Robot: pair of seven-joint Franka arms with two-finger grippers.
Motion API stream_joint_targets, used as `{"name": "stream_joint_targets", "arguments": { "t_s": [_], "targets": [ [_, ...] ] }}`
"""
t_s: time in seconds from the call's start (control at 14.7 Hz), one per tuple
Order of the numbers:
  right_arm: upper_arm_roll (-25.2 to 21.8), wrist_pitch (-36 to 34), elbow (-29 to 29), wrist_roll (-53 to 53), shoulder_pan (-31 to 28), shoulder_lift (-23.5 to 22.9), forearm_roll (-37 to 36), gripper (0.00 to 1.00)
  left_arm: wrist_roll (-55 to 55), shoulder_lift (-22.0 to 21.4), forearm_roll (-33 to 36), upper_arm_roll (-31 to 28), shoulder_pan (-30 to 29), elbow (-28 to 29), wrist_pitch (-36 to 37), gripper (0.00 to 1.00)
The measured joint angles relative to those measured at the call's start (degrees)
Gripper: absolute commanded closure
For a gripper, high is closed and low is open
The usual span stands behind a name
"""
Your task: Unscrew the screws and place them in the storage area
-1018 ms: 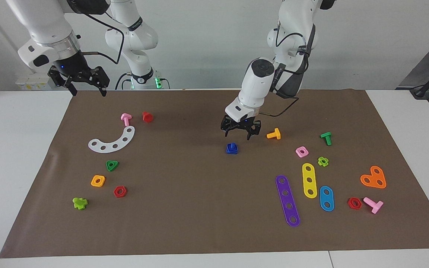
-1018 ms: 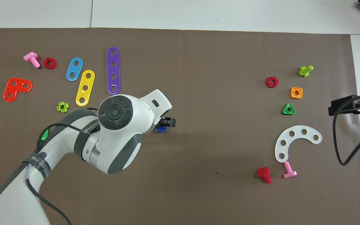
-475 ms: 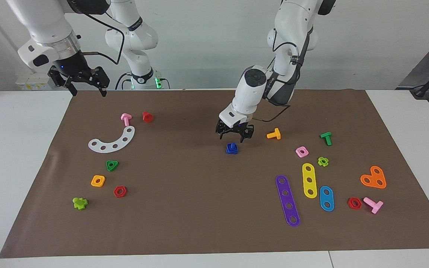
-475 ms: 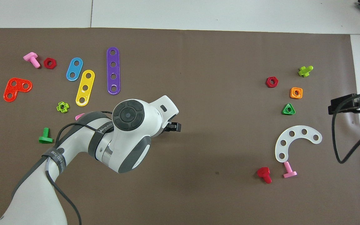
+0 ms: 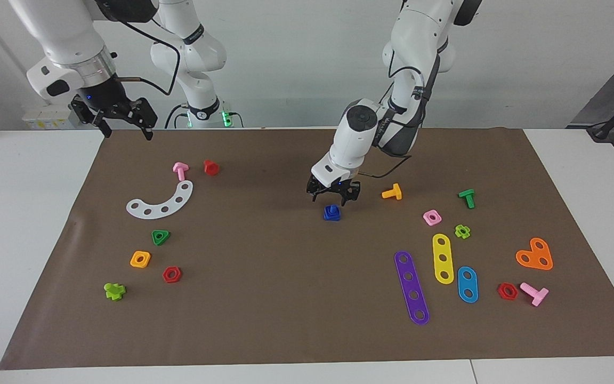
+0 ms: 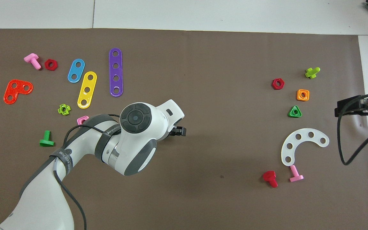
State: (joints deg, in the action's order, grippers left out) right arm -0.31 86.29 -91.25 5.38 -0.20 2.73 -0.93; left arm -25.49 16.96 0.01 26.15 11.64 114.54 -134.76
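- The left gripper [image 5: 333,194] hangs just above the blue bolt [image 5: 331,212], fingers spread and empty, not touching it.
- The blue bolt stands mid-mat, shaft up, seated in what looks like a blue square nut; the left arm hides it from overhead.
- Judged light, rigid, smooth plastic: pinch the stubby shaft squarely, since glossy sides may slip and the nut may turn with it.
- From the bolt, the white curved strip [image 5: 161,202] marking the storage area lies well toward the right arm's end.
- The right gripper [image 5: 121,120] waits, spread, over the mat's right side edge, well apart from the bolt.
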Motion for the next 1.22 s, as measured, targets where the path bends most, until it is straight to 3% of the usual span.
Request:
{"name": "stream_joint_targets", "arguments": {
  "t_s": [0.41, 0.54, 0.88, 1.02, 1.22],
  "targets": [
    [0.0, 0.0, -0.1, 0.0, 0.0, 0.0, 0.0, 0.00, -0.1, 0.7, 0.7, -0.2, 0.0, 1.5, -2.1, 0.14],
    [0.0, 0.0, -0.1, 0.0, 0.0, 0.0, 0.0, 0.00, -0.1, 1.0, 1.0, -0.3, 0.0, 1.6, -2.5, 0.21],
    [0.0, 0.0, -0.2, 0.0, 0.0, 0.0, 0.0, 0.00, -0.4, 1.3, 1.4, -0.4, 0.0, 1.7, -2.7, 0.23],
    [0.0, 0.0, -0.3, 0.0, 0.0, 0.0, 0.0, 0.00, -0.5, 1.3, 1.7, -0.4, 0.0, 2.0, -2.9, 0.31],
    [0.0, 0.0, -0.3, 0.0, 0.0, 0.0, 0.0, 0.00, -0.6, 1.4, 1.9, -0.4, 0.0, 2.2, -3.0, 0.52]
  ]
}}
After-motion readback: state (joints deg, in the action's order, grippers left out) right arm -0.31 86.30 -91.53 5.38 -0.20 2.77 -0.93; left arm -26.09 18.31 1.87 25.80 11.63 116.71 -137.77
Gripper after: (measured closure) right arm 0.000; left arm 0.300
